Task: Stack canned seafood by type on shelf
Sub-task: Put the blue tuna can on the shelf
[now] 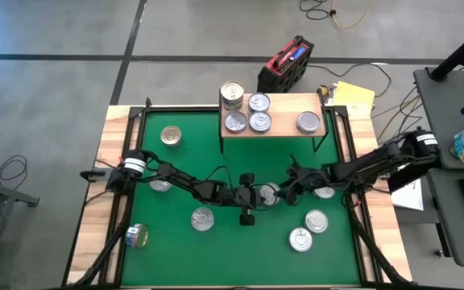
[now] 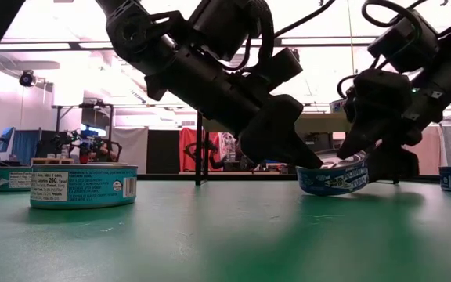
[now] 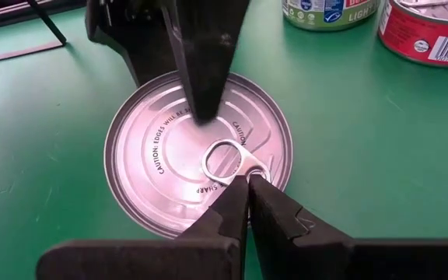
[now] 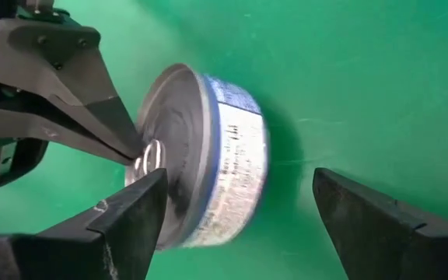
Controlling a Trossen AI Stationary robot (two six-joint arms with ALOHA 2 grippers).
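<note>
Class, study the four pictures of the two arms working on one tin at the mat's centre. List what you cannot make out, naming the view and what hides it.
- High view: the centre tin is partly covered by the left gripper and right gripper.
- Right wrist view: that tin's label is blurred, unreadable.
- Low view: its far side is hidden behind both grippers.
- High view: labels of tins on the shelf are too small.

Can (image 4: 208, 155) label blurred, unreadable

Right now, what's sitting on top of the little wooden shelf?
On the shelf: a two-tin stack, three single silver-topped tins, another. Under the board is hidden.
</note>
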